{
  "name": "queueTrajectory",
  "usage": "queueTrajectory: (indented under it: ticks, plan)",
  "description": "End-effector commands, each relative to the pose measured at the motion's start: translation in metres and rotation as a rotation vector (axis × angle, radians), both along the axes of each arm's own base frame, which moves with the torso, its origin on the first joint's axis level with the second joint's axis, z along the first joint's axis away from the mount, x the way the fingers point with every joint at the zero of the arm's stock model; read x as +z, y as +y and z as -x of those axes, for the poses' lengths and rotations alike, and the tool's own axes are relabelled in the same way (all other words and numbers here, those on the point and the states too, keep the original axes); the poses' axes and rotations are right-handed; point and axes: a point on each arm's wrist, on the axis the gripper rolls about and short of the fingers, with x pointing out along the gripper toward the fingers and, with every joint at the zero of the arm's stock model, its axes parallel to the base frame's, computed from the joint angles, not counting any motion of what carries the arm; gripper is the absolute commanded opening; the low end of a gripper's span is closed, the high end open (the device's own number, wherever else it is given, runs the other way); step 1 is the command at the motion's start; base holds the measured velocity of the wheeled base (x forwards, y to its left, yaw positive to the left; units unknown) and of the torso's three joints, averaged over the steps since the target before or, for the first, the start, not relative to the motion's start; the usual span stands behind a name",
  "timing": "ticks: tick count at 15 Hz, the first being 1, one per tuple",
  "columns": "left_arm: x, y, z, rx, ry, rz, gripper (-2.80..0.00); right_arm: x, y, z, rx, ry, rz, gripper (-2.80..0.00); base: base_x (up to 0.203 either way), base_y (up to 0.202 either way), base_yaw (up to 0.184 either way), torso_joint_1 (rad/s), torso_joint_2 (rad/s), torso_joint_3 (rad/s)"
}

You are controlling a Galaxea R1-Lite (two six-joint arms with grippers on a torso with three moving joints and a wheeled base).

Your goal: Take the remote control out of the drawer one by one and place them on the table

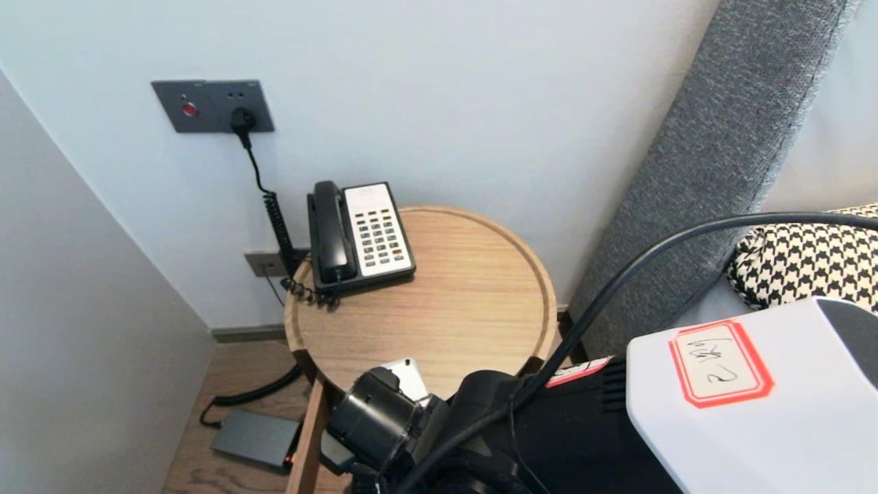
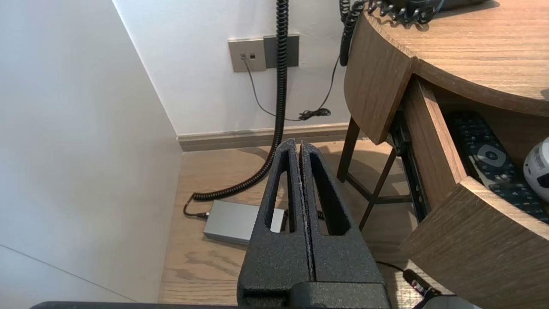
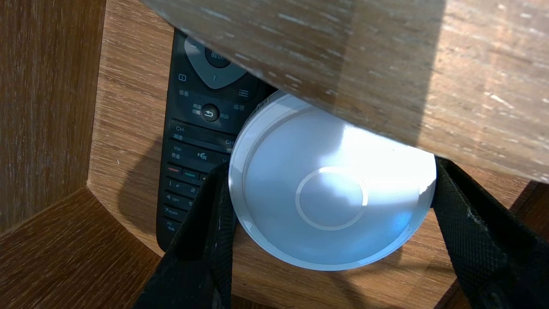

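One white round container (image 3: 330, 193) sits in the open drawer (image 3: 128, 111) under a round wooden worktop (image 1: 473, 309), just beside a black remote control (image 3: 193, 128) that lies lengthwise on the drawer floor. The right gripper (image 3: 330, 171) reaches down into the drawer with its jaws set one on each side of the container. Both jaws lie against its rim, grasping it rather than standing clear of it. The container rests on the drawer floor, not yet raised. The worktop juts out directly above and hides part of the container from the right wrist camera.

Judged from this, the step in hand is the grasp itself: the hold looks taken and the lift not begun. The next move calls for a firm squeeze on the smooth curved side. It then calls for a pull toward the drawer's open front before any rise, so that the container clears the worktop's edge and leaves the remote control undisturbed.

On the worktop a black-and-white telephone (image 1: 360, 233) stands close to the wall (image 1: 480, 103), well apart from the drawer. The left gripper (image 2: 299, 143) hangs parked low beside the table, above the wooden floor (image 2: 193, 266) and a grey power adapter (image 2: 240, 221), its jaws clenched on nothing.
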Motion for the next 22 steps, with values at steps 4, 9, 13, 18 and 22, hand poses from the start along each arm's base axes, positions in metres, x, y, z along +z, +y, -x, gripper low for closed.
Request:
queueTrajectory:
  ticks: [4, 9, 13, 18, 22]
  plan:
    - [-0.003, 0.0, -0.001, -0.001, 0.01, 0.0, -2.8, 0.01, -0.012, 0.007, 0.0, 0.003, 0.005, -2.8, 0.0, 0.0, 0.0, 0.0, 0.0, 0.0]
    - [-0.003, 0.0, -0.001, 0.0, 0.01, 0.0, -2.8, 0.03, -0.035, 0.023, 0.015, -0.004, -0.006, -2.8, 0.0, 0.0, 0.0, 0.0, 0.0, 0.0]
    - [-0.003, 0.0, -0.001, -0.001, 0.01, 0.0, -2.8, 0.037, -0.052, 0.035, 0.024, 0.002, 0.0, -2.8, 0.0, 0.0, 0.0, 0.0, 0.0, 0.0]
    - [-0.003, 0.0, -0.001, -0.001, 0.01, 0.0, -2.8, 0.057, -0.067, 0.049, 0.042, -0.019, -0.046, -2.8, 0.0, 0.0, 0.0, 0.0, 0.0, 0.0]
    - [-0.003, 0.0, -0.001, 0.0, 0.01, 0.0, -2.8, 0.083, -0.079, 0.047, 0.035, -0.06, -0.093, -2.8, 0.0, 0.0, 0.0, 0.0, 0.0, 0.0]
